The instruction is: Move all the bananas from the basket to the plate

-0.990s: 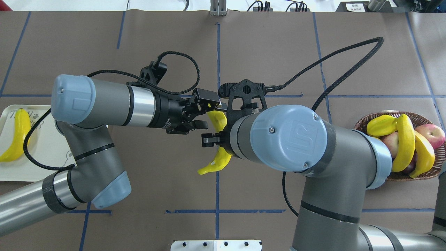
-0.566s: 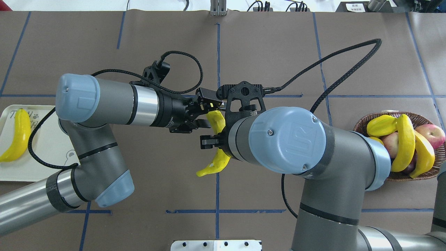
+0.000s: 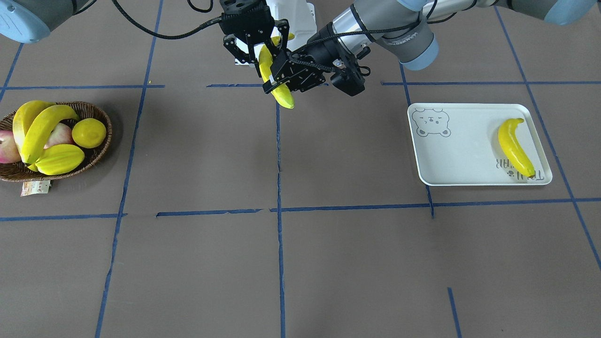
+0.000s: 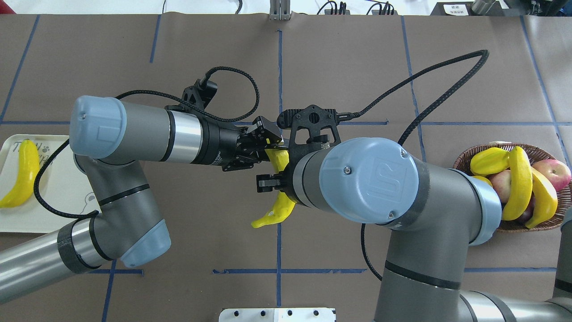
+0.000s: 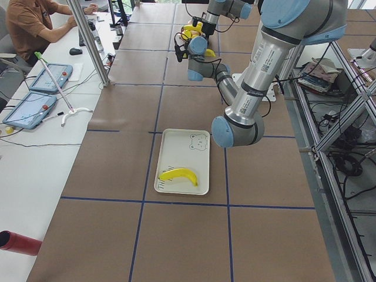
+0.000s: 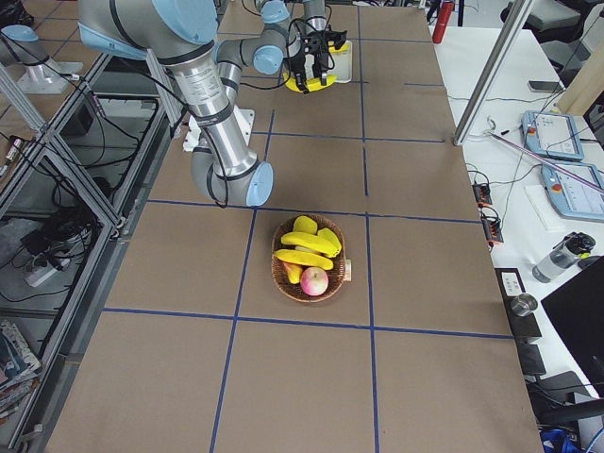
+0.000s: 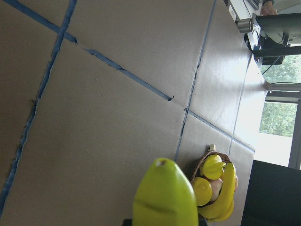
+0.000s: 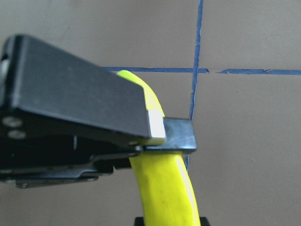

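A yellow banana (image 4: 280, 208) hangs in mid-air over the table's middle, held by both grippers. My right gripper (image 4: 278, 181) is shut on its middle. My left gripper (image 4: 273, 150) is shut on its far end; the front view shows the left gripper (image 3: 284, 77) and the right gripper (image 3: 260, 50) on the same banana (image 3: 283, 97). The left wrist view shows the banana's tip (image 7: 164, 197) close up. One banana (image 4: 21, 175) lies on the bear-print plate (image 4: 49, 210) at left. Two bananas (image 4: 519, 183) lie across the wicker basket (image 4: 464, 156) at right.
The basket (image 3: 101, 150) also holds a lemon (image 3: 89, 133), a starfruit (image 3: 58, 159) and apples (image 4: 554, 172). Its paper tag (image 3: 35, 188) lies on the table beside it. Blue tape lines cross the brown table. A person sits at a side desk (image 5: 35, 23).
My left gripper has moved in toward the banana and shut its fingers on the banana's far end. The right gripper and banana have hardly moved.
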`<state>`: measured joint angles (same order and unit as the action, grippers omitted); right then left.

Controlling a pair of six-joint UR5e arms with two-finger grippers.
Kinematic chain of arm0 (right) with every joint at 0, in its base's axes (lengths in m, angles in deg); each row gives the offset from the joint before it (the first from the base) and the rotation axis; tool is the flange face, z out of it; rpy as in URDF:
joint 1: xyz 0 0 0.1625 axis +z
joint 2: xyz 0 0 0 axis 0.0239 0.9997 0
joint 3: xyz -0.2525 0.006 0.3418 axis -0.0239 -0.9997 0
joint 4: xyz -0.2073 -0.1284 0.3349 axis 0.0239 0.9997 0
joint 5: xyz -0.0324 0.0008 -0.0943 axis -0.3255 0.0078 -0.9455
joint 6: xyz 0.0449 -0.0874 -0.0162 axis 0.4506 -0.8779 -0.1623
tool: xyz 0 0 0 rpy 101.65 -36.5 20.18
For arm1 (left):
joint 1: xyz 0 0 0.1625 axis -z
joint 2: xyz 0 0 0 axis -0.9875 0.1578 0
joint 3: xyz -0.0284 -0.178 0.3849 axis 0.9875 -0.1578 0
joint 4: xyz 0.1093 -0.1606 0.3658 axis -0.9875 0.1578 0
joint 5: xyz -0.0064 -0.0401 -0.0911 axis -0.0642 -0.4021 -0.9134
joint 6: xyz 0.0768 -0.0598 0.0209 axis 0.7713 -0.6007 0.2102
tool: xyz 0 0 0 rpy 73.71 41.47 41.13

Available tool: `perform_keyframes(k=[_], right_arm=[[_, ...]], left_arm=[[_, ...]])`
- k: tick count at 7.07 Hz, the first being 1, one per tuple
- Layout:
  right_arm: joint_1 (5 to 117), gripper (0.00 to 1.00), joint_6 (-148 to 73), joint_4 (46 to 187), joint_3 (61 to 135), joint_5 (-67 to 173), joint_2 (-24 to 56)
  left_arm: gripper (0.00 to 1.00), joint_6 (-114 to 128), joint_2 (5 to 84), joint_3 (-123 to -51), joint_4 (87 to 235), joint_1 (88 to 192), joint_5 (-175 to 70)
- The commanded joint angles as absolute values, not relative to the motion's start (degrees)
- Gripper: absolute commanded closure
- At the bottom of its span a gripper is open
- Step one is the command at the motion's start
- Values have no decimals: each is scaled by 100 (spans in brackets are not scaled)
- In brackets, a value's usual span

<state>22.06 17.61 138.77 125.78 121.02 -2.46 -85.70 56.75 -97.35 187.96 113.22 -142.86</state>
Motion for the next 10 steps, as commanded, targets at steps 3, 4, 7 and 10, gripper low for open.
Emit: perform_keyframes(k=[3,4,7,10], right_arm=[[2211,0,1767,13868,12725,12149,-239],[2211,0,1759,13877,12900,12158,-187],[2272,0,1750,13982,13357,12245,154],[2553,0,1636,13974,13456,12254,569]], left_arm=[[100,-8566,5639,-9754,18785,11327,-14288],[100,-8549,5621,-9693,18785,11344,-14288],[100,-8260,5193,-9587,18750,11886,-14906],[100,-7655,3712,-9604,19133,13063,-16367]])
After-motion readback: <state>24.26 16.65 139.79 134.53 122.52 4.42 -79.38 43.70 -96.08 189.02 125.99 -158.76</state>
